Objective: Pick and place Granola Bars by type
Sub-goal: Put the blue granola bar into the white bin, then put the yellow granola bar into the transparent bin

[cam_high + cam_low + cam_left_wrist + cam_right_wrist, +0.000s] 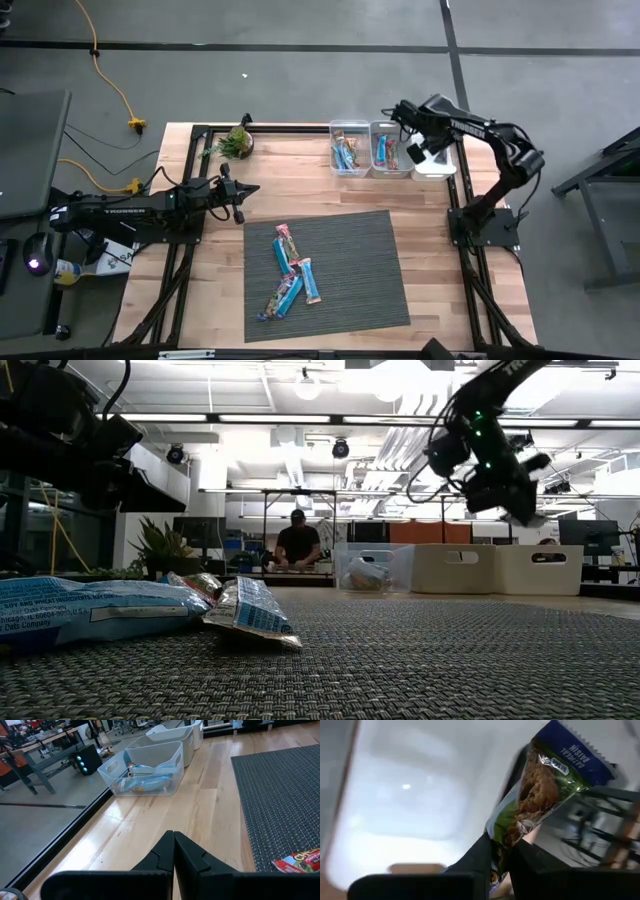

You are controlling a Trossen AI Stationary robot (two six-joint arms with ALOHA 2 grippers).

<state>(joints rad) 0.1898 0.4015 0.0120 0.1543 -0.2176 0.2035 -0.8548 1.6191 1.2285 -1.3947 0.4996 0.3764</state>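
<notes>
Several granola bars (pixel 290 268) in light blue, pink and green wrappers lie flat on the dark mat (pixel 350 290); they also show close up in the low view (pixel 245 610). My right gripper (pixel 420 150) is shut on a green and dark blue bar (pixel 545 785) above the rightmost white bin (pixel 437 163). In the low view this gripper (pixel 515 495) is high over the bins. My left gripper (pixel 243 190) is shut and empty over bare wood left of the mat, with a red bar (pixel 300 861) near it on the mat's edge. My right gripper pinches one end of the green and blue bar (pixel 506 842) between its two fingers. The fingers (pixel 505 485) slant downward toward the bin. The bar sticks out beyond the fingertips, lifted clear of the bin below it.
A clear bin and a grey bin at the table's far edge hold bars, with the white bin beside them. A small potted plant (pixel 238 142) stands at the far left. A person (pixel 297 545) sits in the room behind the table.
</notes>
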